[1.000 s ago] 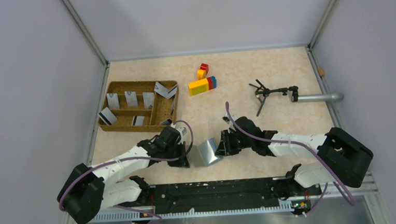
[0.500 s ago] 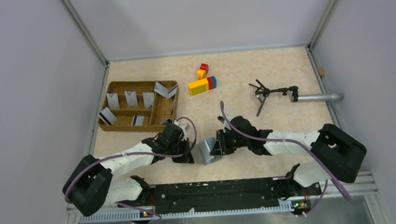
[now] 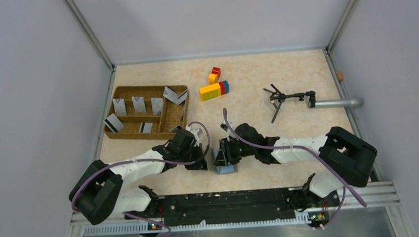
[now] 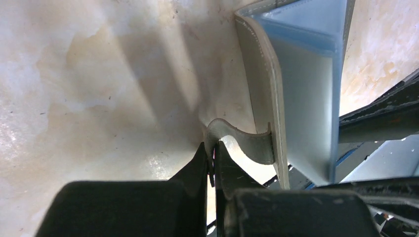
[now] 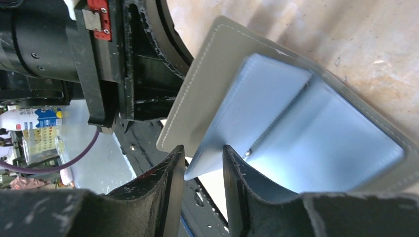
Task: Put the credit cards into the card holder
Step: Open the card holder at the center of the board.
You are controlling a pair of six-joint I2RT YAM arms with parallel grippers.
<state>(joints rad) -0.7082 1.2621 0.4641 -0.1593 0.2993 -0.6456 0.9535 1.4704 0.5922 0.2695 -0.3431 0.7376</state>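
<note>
Left jaws: pinched shut on card holder (image 4: 264,84) strap (image 4: 242,143).
Right jaws: narrowly parted around its inner panel (image 5: 276,118) corner, unclamped.
Advice: hold strap taut, spread pocket before fetching credit cards (image 3: 139,104).

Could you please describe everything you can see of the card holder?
The card holder is a grey, stitched-edge fold-over wallet with pale blue inner panels, held open and tilted up off flat. The left gripper is shut on its small grey strap. A blue panel corner sits between the fingers of the right gripper, grip unclear.

Grey card holder (image 5: 296,133), blue inside
</note>
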